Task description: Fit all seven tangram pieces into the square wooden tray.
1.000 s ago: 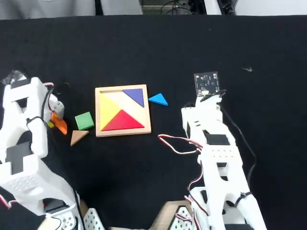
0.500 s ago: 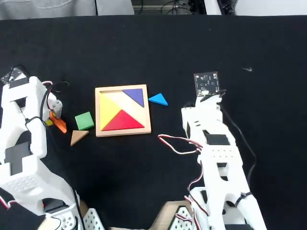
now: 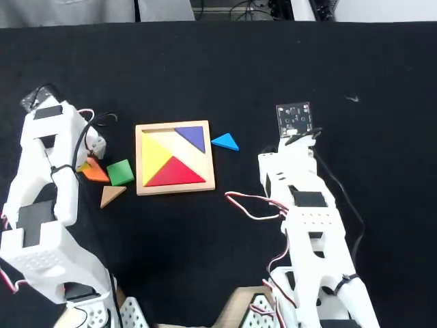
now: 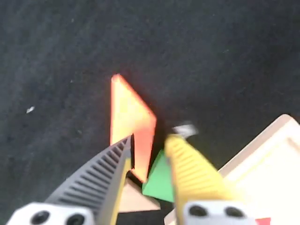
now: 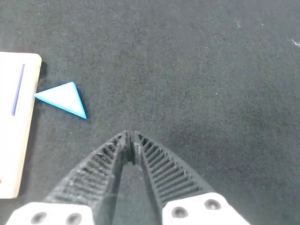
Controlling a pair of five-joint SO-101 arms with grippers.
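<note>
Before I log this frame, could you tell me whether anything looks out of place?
Nothing looks damaged or spilled. Four pieces are simply outside the wooden tray: the light blue triangle, green square, tan triangle, and the orange piece at the left gripper.

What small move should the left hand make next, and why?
Probably grip and lift the orange piece over the green square toward the tray: the left hand is open over it beside that square, and the tray has bare wood left to fill.
</note>
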